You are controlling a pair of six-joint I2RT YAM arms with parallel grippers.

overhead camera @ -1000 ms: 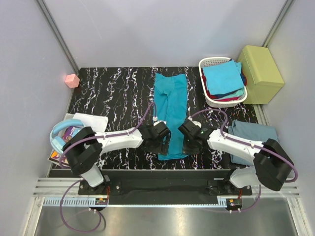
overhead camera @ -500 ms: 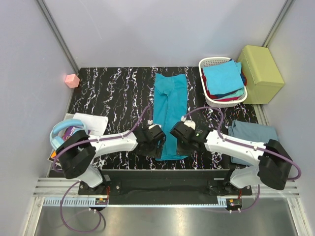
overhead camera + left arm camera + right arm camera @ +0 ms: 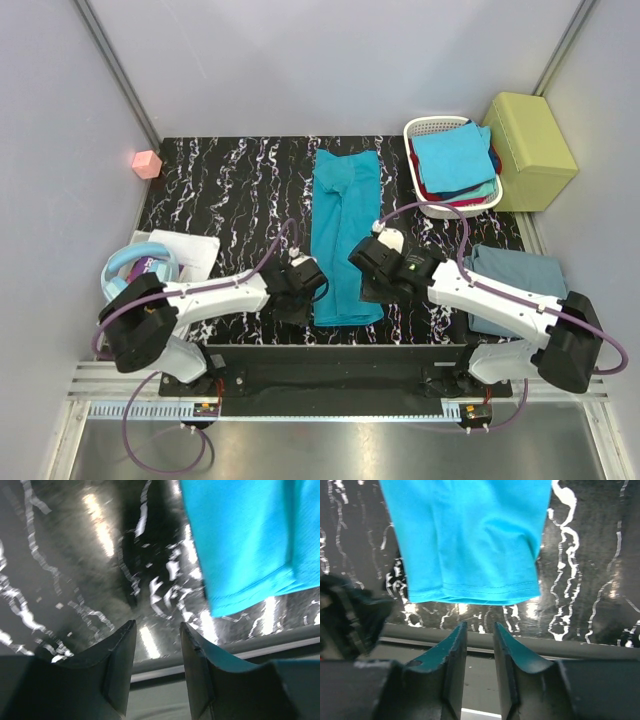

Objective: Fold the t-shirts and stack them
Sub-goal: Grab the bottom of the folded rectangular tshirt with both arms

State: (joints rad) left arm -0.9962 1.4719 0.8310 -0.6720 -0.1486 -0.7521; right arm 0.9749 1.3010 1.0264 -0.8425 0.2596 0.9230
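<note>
A large teal t-shirt [image 3: 346, 235], folded into a long strip, lies flat down the middle of the black marbled table [image 3: 230, 190]. Its near hem shows in the left wrist view [image 3: 245, 545] and in the right wrist view [image 3: 470, 535]. My left gripper [image 3: 299, 302] [image 3: 157, 630] hovers just left of that hem, open and empty. My right gripper [image 3: 372, 288] [image 3: 480, 627] hangs over the hem's right corner, open with a narrow gap and holding nothing. A grey-blue t-shirt [image 3: 515, 275] lies at the right under the right arm. More t-shirts, bright blue on top, fill the basket [image 3: 428, 128].
A yellow-green padded box [image 3: 530, 150] stands at the back right beside the white basket. A pink cube [image 3: 147, 164] sits at the back left. Blue headphones [image 3: 125, 265] and a book lie at the left edge. The table's near edge runs just below both grippers.
My right gripper has opened and let go of the teal shirt's near hem. The left gripper's jaws have narrowed and it has drifted left, off the cloth.
</note>
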